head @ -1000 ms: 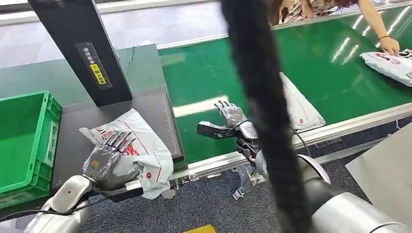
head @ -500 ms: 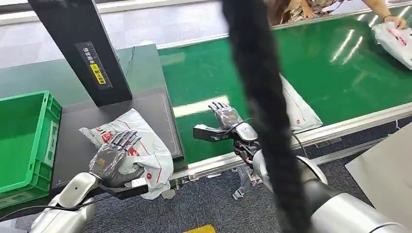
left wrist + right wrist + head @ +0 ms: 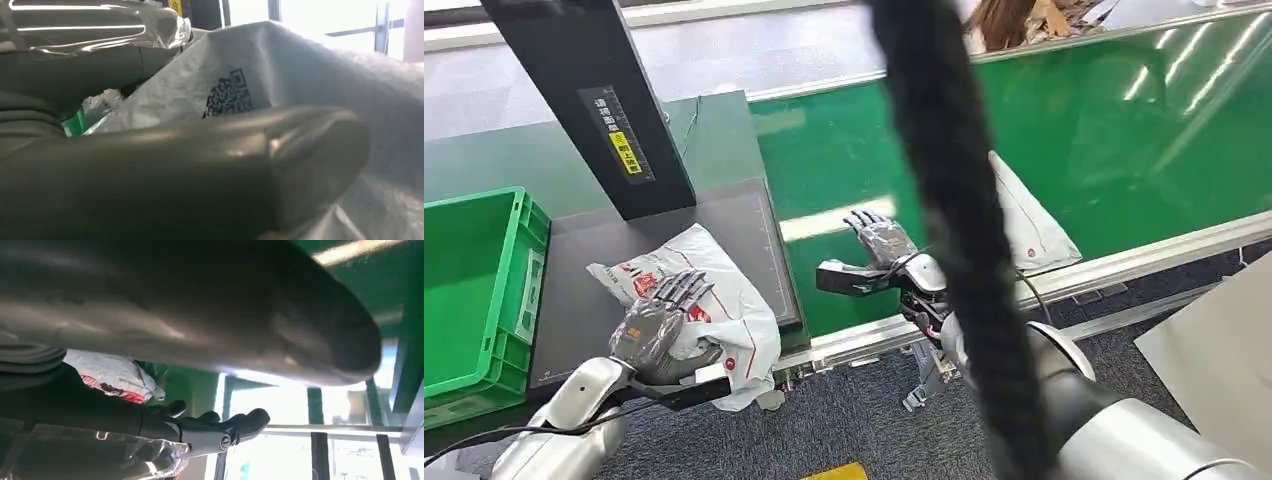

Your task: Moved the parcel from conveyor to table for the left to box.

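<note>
A white parcel point(image 3: 724, 295) with red print lies crumpled on the dark table point(image 3: 744, 215), near its front right corner. My left hand point(image 3: 659, 322) rests on top of it with fingers spread flat, the thumb reaching along its front edge. In the left wrist view the thumb point(image 3: 200, 170) lies beside the parcel point(image 3: 310, 75), which bears a QR code. My right hand point(image 3: 876, 248) hovers open over the green conveyor point(image 3: 1124, 150), holding nothing; its fingers point(image 3: 220, 429) are stretched out. A second white parcel point(image 3: 1032, 228) lies on the belt to its right, partly hidden by a black cable point(image 3: 944, 170).
A green crate point(image 3: 474, 290) stands left of the table. A black scanner post point(image 3: 594, 100) rises at the table's back. The conveyor's metal rail point(image 3: 1144, 260) runs along the belt's near edge. A person point(image 3: 1024, 15) is at the belt's far side.
The person's hand and the parcel under it at the far right have left the picture. My right hand drifted slightly left. My left hand's fingers flattened on the parcel.
</note>
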Available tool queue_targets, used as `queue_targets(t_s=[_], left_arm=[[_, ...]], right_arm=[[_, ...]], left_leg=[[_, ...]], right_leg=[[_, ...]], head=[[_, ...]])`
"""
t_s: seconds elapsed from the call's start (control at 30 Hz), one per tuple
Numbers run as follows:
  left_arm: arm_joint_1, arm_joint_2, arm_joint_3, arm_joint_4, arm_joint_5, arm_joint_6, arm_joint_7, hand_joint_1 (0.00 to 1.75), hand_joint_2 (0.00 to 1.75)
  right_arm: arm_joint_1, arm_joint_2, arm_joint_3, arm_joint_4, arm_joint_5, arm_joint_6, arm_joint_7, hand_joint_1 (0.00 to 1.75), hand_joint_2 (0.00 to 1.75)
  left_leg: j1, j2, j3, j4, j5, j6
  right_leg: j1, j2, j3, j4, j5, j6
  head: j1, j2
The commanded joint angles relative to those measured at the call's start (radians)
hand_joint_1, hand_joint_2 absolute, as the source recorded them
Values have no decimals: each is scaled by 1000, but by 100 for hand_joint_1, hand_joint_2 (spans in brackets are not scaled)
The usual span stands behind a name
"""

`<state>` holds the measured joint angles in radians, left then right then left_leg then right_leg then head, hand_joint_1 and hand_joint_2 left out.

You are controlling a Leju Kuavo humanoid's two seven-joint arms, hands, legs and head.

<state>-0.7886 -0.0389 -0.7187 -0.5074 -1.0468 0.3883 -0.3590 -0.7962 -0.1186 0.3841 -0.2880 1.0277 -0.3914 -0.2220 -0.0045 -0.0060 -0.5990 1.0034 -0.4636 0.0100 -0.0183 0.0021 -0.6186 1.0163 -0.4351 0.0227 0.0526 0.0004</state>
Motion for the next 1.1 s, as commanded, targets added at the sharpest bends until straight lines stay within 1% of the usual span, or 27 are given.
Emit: queue_targets(t_s=[0.03, 0.37, 0.47, 0.53, 0.57, 0.63, 0.7, 0.73, 0.77, 1.1], left_arm=[[-30, -19, 4, 71, 29, -39, -14, 0, 175], [-25, -12, 17, 75, 68, -49, -42, 0, 175], [-17, -20, 54, 78, 143, -58, -91, 0, 175], [2, -26, 109, 70, 231, -47, -152, 0, 175], [1, -28, 111, 80, 247, -58, -167, 0, 175], [3, -24, 111, 82, 248, -44, -172, 0, 175], [8, -35, 126, 87, 267, 21, -168, 0, 175], [13, -40, 127, 91, 278, 28, -185, 0, 175], [13, -45, 137, 103, 308, 8, -195, 0, 175], [9, -45, 133, 112, 312, -6, -192, 0, 175]], right_arm=[[-24, 13, -1, 29, 1, -4, -19, 0, 0], [-28, 20, -6, 30, 7, 3, -27, 0, 0], [-24, 17, -16, 30, 9, 0, -33, 0, 0], [-20, 15, -21, 30, 12, -3, -39, 0, 0], [-20, 15, -24, 30, 12, -6, -41, 0, 0], [-19, 14, -26, 31, 12, -6, -44, 0, 0], [-16, 11, -30, 31, 14, -8, -44, 0, 0], [-14, 11, -32, 30, 13, -11, -49, 0, 0], [-15, 11, -34, 32, 16, -10, -53, 0, 0], [-17, 12, -35, 31, 17, -11, -55, 0, 0]], left_leg=[[0, 1, 0, 0, 0, -1], [0, 1, 0, 0, 0, -1], [0, 1, 0, 0, 0, -1], [0, 1, 1, 0, 0, -1], [0, 1, 1, 0, 0, -1], [0, 1, 1, 0, 0, -1], [0, 0, 1, -1, 0, -1], [1, 1, 2, -1, 0, -2], [0, 0, 1, 0, 0, -1], [0, 1, 1, -1, 0, -2]], right_leg=[[1, 0, 0, 0, 0, -1], [0, 1, 0, 0, 0, -1], [0, 1, 0, 0, 0, -1], [0, 0, 0, 0, 0, -1], [0, 0, 1, 0, 0, -1], [0, 0, 1, -1, 0, -1], [0, 0, 1, -1, 0, -1], [1, 0, 2, -1, 0, -2], [0, 0, 1, -1, 0, -1], [1, 1, 1, -1, 0, -2]], head=[[0, 0], [0, 0], [0, 0], [0, 0], [0, 0], [0, 0], [0, 0], [0, 0], [0, 0], [0, 0]])
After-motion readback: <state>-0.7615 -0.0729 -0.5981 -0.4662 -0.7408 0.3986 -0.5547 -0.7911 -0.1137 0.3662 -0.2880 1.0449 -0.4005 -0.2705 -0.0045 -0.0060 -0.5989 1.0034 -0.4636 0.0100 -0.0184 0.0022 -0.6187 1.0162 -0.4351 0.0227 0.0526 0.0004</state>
